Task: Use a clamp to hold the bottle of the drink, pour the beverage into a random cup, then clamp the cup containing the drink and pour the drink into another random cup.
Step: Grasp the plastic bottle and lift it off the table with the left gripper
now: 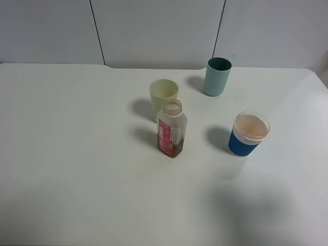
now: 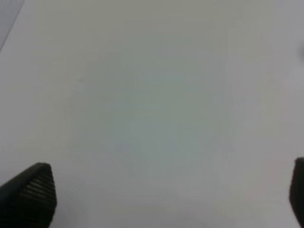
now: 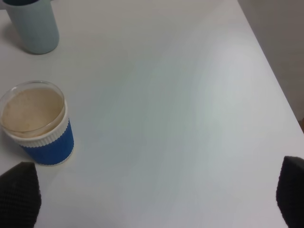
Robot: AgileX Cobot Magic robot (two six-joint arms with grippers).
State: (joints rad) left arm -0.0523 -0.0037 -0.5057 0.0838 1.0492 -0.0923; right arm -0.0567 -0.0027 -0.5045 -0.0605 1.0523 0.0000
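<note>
Nothing of the task is judged done yet. The bottle is seen upright near the middle of the tabletop, with the beverage low inside it. The blue-banded cup looks empty; the teal cup is set well behind. The left tool and the right tool are held wide open, with nothing gripped. Both pours are left.

High cam overlooks the whole bench; wrist cams look down close, right one also catching the blue-banded cup.
</note>
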